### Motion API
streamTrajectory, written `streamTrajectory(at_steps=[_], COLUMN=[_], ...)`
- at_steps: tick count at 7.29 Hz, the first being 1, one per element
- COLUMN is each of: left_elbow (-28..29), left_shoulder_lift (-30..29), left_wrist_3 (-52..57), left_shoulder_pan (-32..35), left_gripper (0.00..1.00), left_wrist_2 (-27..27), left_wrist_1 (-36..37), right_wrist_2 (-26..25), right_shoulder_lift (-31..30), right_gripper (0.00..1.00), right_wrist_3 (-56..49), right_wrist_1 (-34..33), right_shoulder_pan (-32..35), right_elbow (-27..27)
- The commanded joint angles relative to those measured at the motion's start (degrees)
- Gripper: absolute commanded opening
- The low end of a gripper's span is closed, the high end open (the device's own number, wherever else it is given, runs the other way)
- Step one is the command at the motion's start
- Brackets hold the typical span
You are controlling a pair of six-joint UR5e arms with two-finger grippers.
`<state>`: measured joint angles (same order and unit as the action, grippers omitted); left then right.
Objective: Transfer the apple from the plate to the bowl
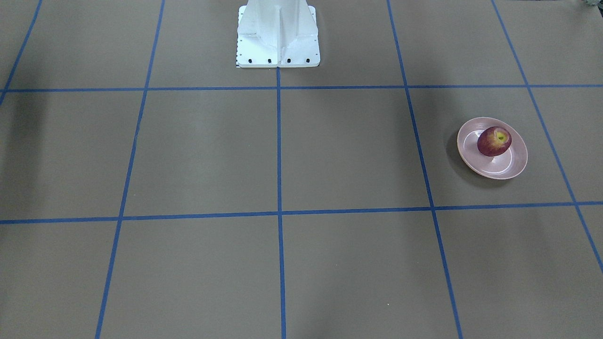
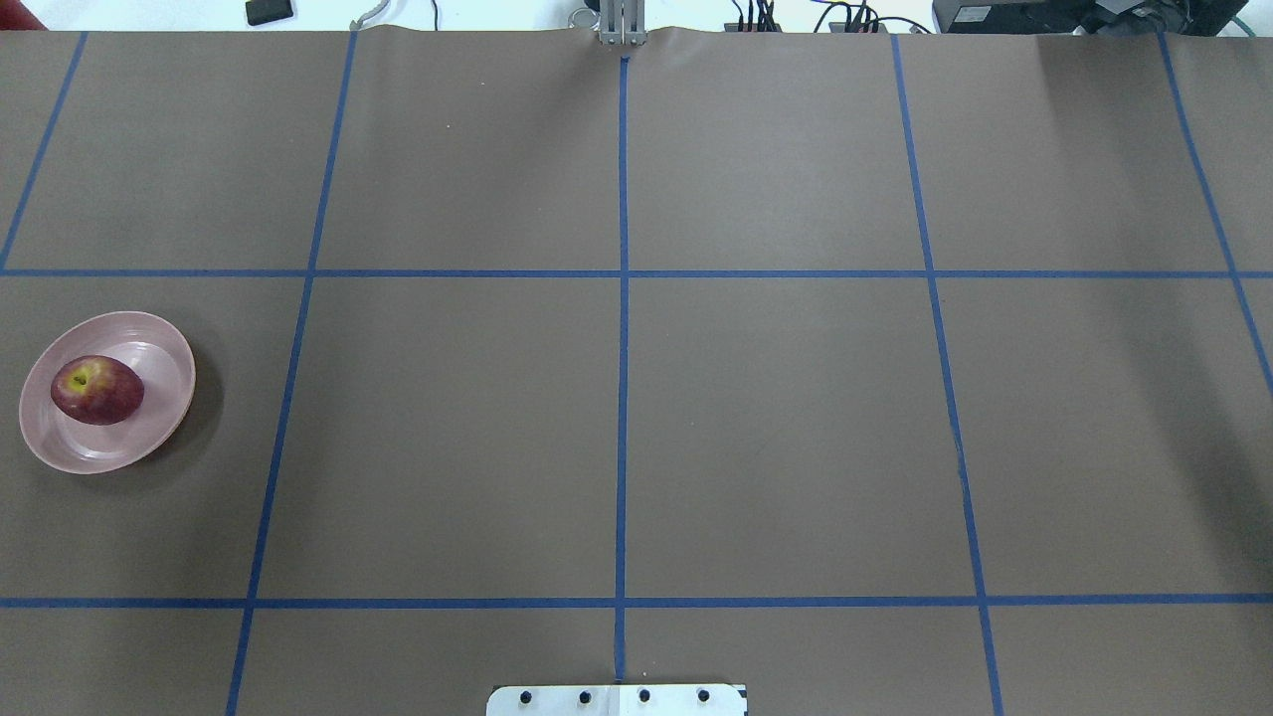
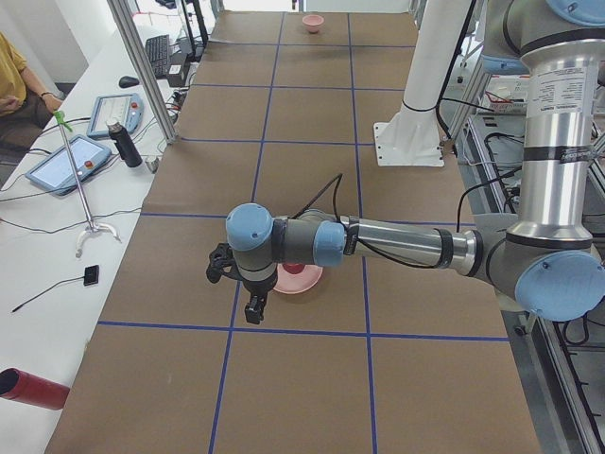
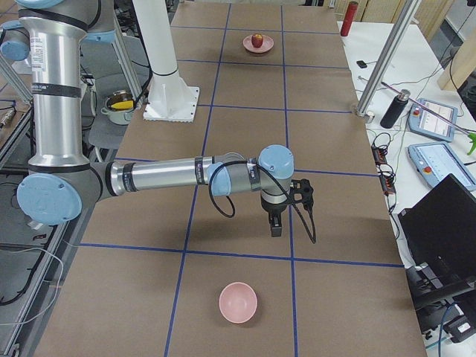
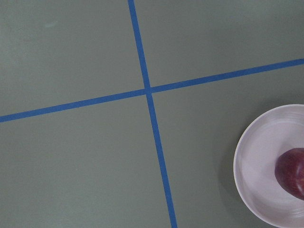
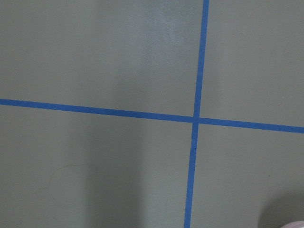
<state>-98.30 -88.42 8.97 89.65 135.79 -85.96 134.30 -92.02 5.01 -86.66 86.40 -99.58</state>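
The dark red apple [image 1: 493,141] lies on the pale pink plate [image 1: 500,168] at the table's left end, also in the overhead view, apple [image 2: 96,390] on plate [image 2: 165,378]. The left wrist view shows the plate [image 5: 256,166] and part of the apple [image 5: 292,172] at its right edge. The pink bowl [image 4: 238,303] stands empty at the table's right end, far off in the exterior left view [image 3: 313,22]. My left gripper [image 3: 254,308] hangs high beside the plate [image 3: 308,282]. My right gripper [image 4: 275,223] hangs above the table, short of the bowl. I cannot tell whether either is open or shut.
The white robot pedestal [image 1: 278,35] stands at the middle of the table's robot side. Blue tape lines grid the brown table [image 2: 776,428]. A side bench holds tablets [image 3: 71,161], a dark bottle [image 3: 120,142] and a red cylinder [image 3: 33,390].
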Motion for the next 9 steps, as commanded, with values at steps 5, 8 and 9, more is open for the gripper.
streamTrajectory(at_steps=[5,8,9], left_elbow=[-0.4,-0.4,-0.3], left_shoulder_lift=[-0.1,-0.1,-0.1], left_wrist_3=[0.3,0.3,0.3], left_shoulder_pan=[0.0,-0.1,-0.1], left_gripper=[0.99,0.99,0.99], left_wrist_2=[0.0,-0.1,-0.1], left_wrist_1=[-0.2,-1.4,-1.4], right_wrist_2=[0.0,3.6,3.6], right_shoulder_lift=[-2.8,-2.2,0.0], right_gripper=[1.0,1.0,1.0], right_wrist_3=[-5.8,-21.3,-24.1], right_wrist_1=[-0.1,0.0,0.7], right_shoulder_pan=[0.3,8.9,10.4], right_elbow=[0.8,12.3,18.5])
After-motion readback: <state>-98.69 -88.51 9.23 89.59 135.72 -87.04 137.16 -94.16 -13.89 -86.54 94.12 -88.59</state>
